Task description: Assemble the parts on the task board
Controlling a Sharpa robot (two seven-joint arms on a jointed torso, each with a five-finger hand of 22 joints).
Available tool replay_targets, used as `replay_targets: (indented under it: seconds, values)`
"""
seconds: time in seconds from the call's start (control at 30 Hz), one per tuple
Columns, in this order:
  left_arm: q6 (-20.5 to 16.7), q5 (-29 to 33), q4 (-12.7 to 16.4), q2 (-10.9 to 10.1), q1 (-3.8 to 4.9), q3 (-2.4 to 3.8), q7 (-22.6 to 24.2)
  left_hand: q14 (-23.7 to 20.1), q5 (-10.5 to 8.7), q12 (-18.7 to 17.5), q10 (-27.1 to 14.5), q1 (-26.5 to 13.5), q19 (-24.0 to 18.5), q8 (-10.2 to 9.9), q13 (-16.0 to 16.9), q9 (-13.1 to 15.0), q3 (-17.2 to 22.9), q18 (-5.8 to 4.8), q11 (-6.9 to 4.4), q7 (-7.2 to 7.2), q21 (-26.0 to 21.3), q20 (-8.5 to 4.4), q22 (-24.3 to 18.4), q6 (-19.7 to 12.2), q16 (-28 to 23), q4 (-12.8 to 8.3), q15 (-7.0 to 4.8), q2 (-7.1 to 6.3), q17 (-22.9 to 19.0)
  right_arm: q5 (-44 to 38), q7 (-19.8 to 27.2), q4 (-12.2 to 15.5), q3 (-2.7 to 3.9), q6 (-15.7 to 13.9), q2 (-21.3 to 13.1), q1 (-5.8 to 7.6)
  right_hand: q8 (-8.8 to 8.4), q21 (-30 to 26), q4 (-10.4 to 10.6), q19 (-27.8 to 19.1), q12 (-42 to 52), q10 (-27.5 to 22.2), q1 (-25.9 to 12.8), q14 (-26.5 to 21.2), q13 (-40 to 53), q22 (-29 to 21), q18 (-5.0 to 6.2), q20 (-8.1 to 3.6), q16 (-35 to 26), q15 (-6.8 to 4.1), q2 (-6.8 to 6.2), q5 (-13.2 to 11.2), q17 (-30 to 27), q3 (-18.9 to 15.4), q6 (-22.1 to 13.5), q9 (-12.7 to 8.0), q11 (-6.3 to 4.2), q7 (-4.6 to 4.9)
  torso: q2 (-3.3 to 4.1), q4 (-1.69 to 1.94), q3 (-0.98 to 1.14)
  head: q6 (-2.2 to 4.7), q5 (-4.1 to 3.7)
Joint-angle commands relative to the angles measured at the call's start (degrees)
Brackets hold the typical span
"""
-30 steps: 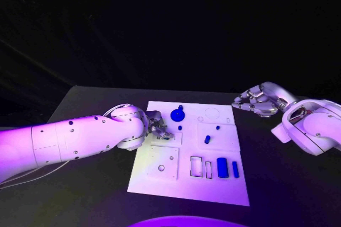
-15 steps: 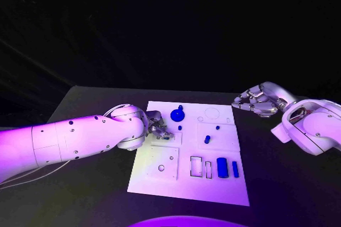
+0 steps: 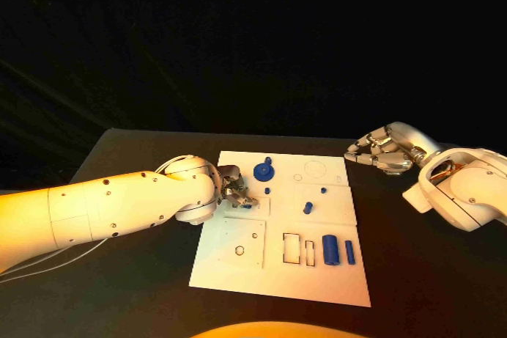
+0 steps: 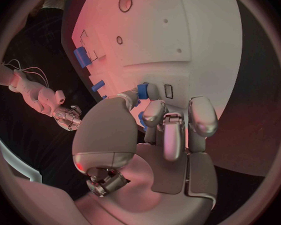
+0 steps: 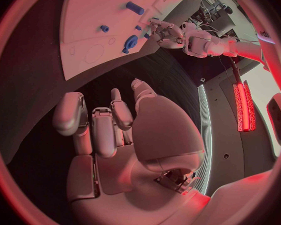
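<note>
While the left hand is set over the left edge of the task board, a small blue part is seen pinched at its fingertips in the left wrist view. The right hand is held above the black table just off the board's far right corner, fingers curled in, nothing held. A blue disc, a small peg and two blue bars are noted on the board.

The left hand is plainly visible at the end of its arm in the head view. Its fingertips pinch the small blue part.
</note>
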Motion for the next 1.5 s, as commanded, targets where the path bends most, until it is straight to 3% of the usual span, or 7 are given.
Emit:
replay_targets:
  seconds: [0.03,1.3,1.5]
  values:
    - [0.06,0.87,-0.11,0.39,-0.08,-0.04,0.01,6.03,0.16,-0.05,0.12,0.61,0.32,0.19,-0.06,0.06,0.24,-0.88,-0.1,-0.17,0.19,-0.03,0.06,-0.02,0.37,0.07,-0.32,0.15,15.06,-0.33,0.19,0.04,0.02,-0.02,-0.01,-0.03,0.37,-0.17,0.24,0.15,0.2,0.42,-0.57,2.31,-0.03,-0.05,0.33,-0.15,-0.4,-0.44,0.04,0.32,-0.02,-0.03,-0.28,0.06,-0.09,-0.11,0.01,0.03,0.0,0.01,-0.04]
    - [0.75,0.4,-1.8,1.46,0.05,0.22,-0.37,6.03,0.16,0.18,0.34,-2.04,0.46,0.3,0.21,0.13,-0.83,-0.92,0.09,0.04,0.27,0.07,0.28,0.15,0.37,1.0,-0.17,1.48,15.06,-0.34,0.2,0.02,0.02,-0.02,0.04,-0.06,0.42,-0.23,0.29,0.15,0.13,0.36,-0.57,2.3,-0.12,-0.07,0.34,-0.16,-0.45,-0.44,0.0,0.36,-0.08,-0.07,-0.29,0.07,-0.09,-0.12,-0.02,0.01,-0.01,0.12,-0.09]
    - [0.96,0.61,-1.8,1.5,0.06,0.23,-0.38,6.03,0.19,-0.15,0.09,0.49,0.39,0.22,-0.12,0.21,0.06,-0.88,-0.08,-0.16,0.2,0.02,0.18,-0.29,0.37,0.0,-0.3,1.58,15.06,-0.34,0.17,0.01,0.02,0.05,0.03,-0.07,0.42,-0.23,0.29,0.15,0.13,0.36,-0.57,2.3,-0.12,-0.07,0.34,-0.16,-0.45,-0.44,0.0,0.36,-0.08,-0.07,-0.29,0.07,-0.09,-0.12,-0.03,0.02,-0.02,0.14,-0.16]
